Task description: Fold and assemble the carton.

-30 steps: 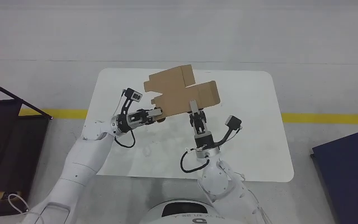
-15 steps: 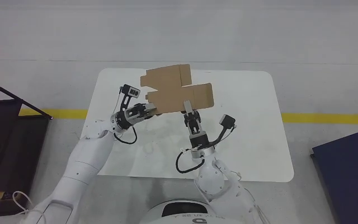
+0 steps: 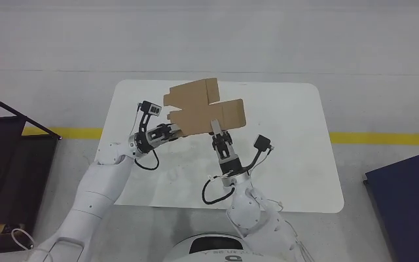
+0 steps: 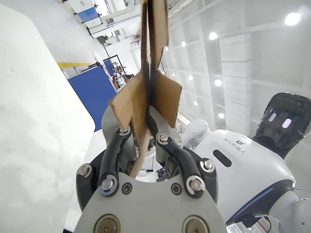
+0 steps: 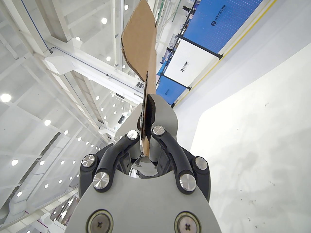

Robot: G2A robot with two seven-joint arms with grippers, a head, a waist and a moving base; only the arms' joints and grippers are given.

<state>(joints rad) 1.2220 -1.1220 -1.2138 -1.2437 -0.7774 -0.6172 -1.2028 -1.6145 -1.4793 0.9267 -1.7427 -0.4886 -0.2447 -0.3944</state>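
Observation:
A flat brown carton is held up in the air above the white table, both arms gripping its near edge. My left gripper is shut on the carton's left lower corner; in the left wrist view the carton stands edge-on between the fingers of that gripper, with flaps splayed to both sides. My right gripper is shut on the carton's lower edge near the middle; in the right wrist view the cardboard rises thin from the closed gripper.
The table's right half lies bare. A yellow floor line runs past both sides of the table. A dark blue panel stands at the right and a black frame at the left.
Both arms have carried the carton a little to the left and toward the near side, tilting it slightly. Both grips stayed shut on it.

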